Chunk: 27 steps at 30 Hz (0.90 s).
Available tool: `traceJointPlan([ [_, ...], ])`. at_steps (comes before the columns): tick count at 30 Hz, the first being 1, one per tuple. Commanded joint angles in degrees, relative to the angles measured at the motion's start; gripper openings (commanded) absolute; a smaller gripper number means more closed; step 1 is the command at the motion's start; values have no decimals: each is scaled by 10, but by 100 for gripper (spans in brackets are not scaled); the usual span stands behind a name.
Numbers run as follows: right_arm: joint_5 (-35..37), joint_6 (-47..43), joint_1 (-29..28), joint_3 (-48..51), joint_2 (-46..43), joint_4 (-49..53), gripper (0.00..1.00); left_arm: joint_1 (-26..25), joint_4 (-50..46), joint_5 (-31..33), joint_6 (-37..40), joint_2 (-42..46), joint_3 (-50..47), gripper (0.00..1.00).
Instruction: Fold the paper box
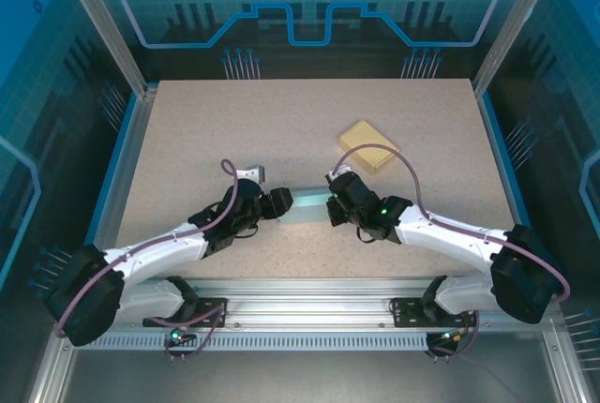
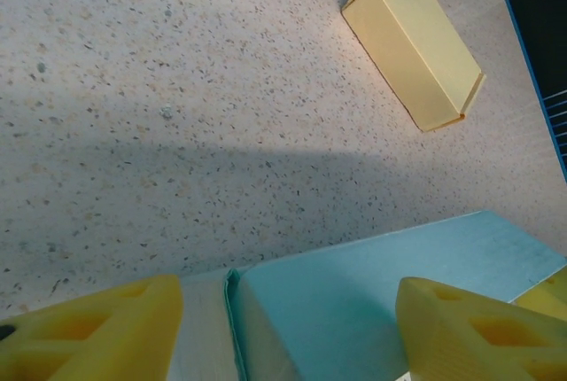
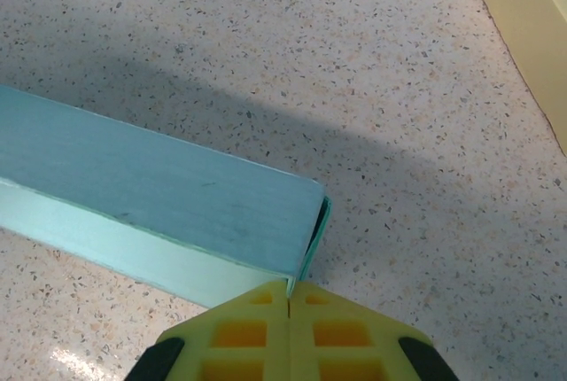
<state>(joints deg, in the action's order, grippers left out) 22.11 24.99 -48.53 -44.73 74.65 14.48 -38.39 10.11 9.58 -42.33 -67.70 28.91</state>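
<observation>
Left gripper (image 2: 288,291) first: its yellow fingers (image 2: 97,328) stand well apart, one on each side of the left end of the teal paper box (image 2: 354,279), with a pale end flap just beside the left finger. Whether the pads are actually clamping it, I can't tell from here. Over to the right gripper (image 3: 289,299): jaws closed tight, the two tips pressed together and sitting right against the lower corner of the box's right end (image 3: 159,195), where the end flap stands slightly ajar. From above, the box (image 1: 307,206) is held up above the near middle of the speckled table (image 1: 234,122), strung between the left gripper (image 1: 279,203) and the right gripper (image 1: 333,204), both arms reaching in low from the near edge. Farther back and to the right, well apart from all this, a yellow box (image 1: 368,145) rests on the table.
</observation>
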Motion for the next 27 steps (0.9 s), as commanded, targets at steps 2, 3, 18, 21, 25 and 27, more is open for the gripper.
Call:
traceJointPlan([
  [2,9,19,-9,-9,-14,48,15,3,-9,-18,-14,-30,-42,65],
  [3,9,22,-8,-9,-17,49,20,3,-6,-18,-18,-33,-48,64],
  [18,-8,100,5,-46,-91,79,70,-1,36,-15,-25,-73,-58,61],
  [21,-17,125,25,-54,-75,90,70,-1,36,-15,-25,-73,-58,61],
  [25,-58,133,60,-53,-42,77,67,-1,33,-15,-25,-73,-58,61],
  [27,-75,133,73,-53,-26,68,64,0,34,-16,-25,-74,-59,61],
])
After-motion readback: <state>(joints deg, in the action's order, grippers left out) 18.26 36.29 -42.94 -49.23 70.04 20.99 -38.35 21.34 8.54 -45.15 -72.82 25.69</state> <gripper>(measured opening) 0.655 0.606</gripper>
